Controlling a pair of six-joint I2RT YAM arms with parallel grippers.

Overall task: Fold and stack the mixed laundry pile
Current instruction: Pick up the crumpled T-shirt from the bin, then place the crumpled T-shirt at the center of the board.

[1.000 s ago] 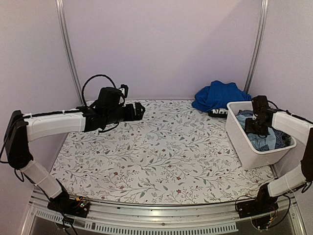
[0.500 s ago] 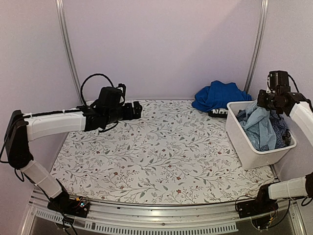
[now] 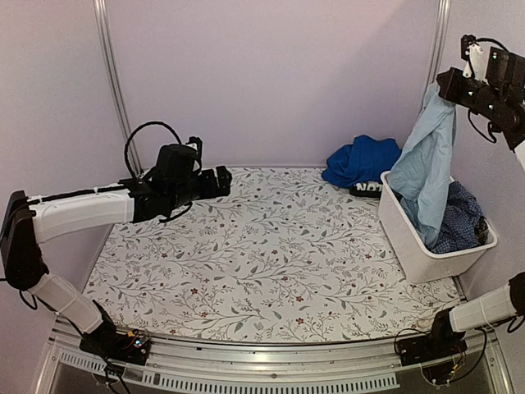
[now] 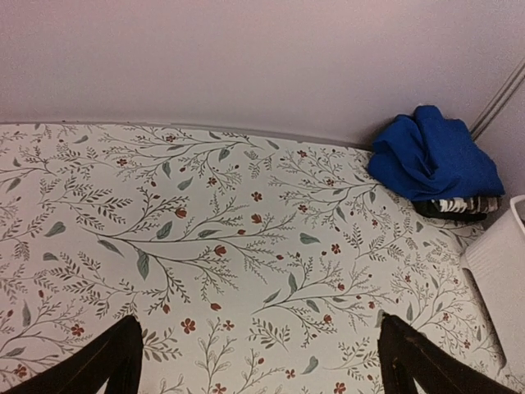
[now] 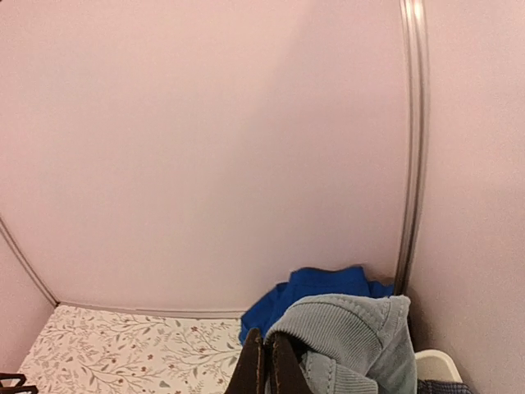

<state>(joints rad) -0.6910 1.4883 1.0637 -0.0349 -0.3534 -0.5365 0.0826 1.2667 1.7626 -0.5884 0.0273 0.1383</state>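
Right arm has gone up from inside the white tub [image 3: 413, 242] to high at the far right, and the right hand [image 3: 449, 85] is now clamped on the top of the pale blue garment [image 3: 422, 172]. A second ago that garment lay bunched in the tub; now it hangs full length, its lower end still inside the tub. The right wrist view agrees, with the fingers pinched together on a ribbed pale blue hem. Left hand [image 3: 221, 180] is spread wide and holds nothing. It hovers over the far-left part of the counter [image 3: 271, 263] and has drifted only slightly left. Dark blue small-check garment [image 3: 461, 222] stays in the tub, behind the hanging cloth. Royal blue garment [image 3: 361, 160] sits crumpled at the far edge of the counter, just beside the tub's far corner. Black garment with white lettering lies partly under it, with only a strip showing. Progress, as I judge it, is very early: nothing is folded and no stack has been begun. One piece is being drawn out; it has yet to clear the tub, be laid flat and be folded. Three more visible pieces wait after it. Whether anything lies deeper in the tub cannot be told.
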